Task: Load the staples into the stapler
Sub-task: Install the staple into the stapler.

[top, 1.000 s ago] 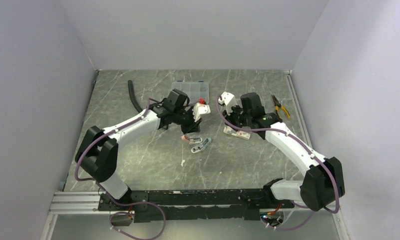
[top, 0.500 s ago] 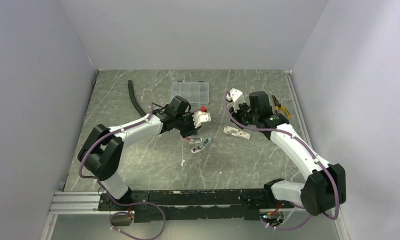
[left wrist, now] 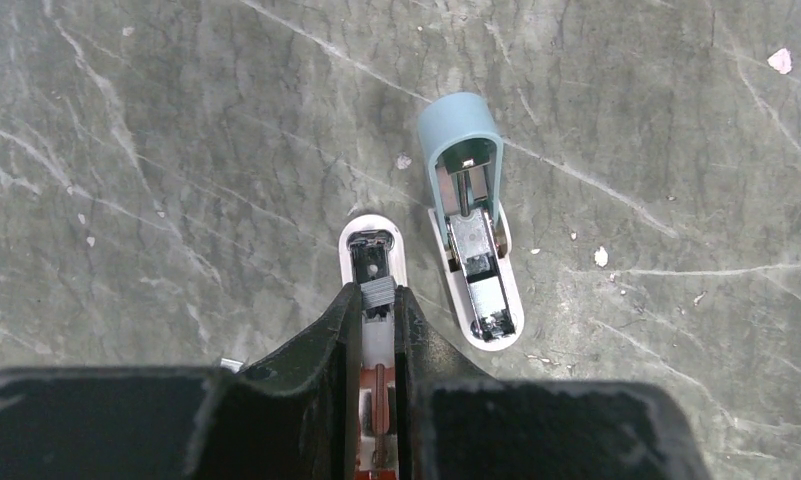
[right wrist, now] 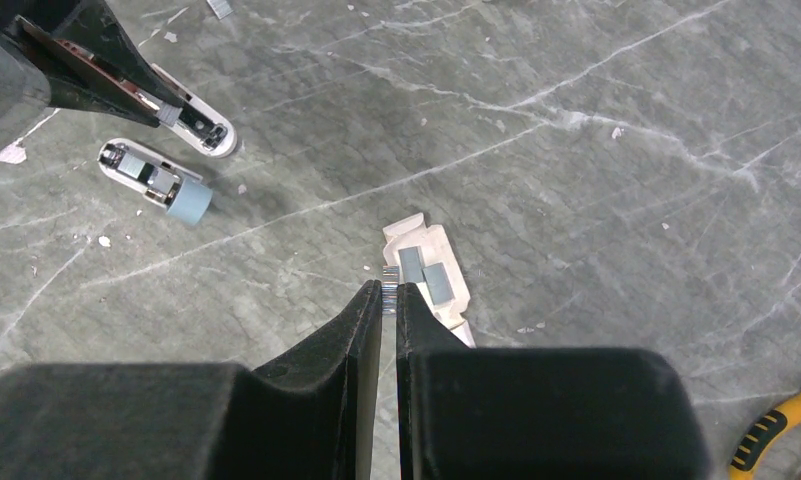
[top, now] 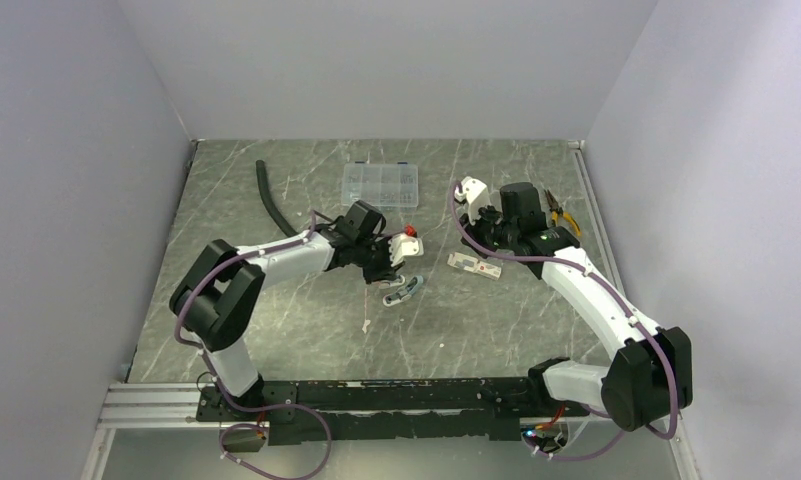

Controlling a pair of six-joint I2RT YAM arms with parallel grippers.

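At mid-table, my L gripper [left wrist: 377, 296] holds a small strip of staples over the white stapler [left wrist: 373, 248], w/ channel up so the strip can go in from above. The strip shows grey at my tips, over the channel. The blue stapler [left wrist: 471, 225] lies open just beside it, apart from my fingers. My R gripper [right wrist: 387, 293] is closed on a tiny strip of staples [right wrist: 387, 286], pinched at the very tips, prob. to keep fingers out of the slot. It hangs over the carton [right wrist: 408, 228], where spare strips [right wrist: 423, 272] lie. Next, I'd say: lower the L strip in and line it up lengthwise.
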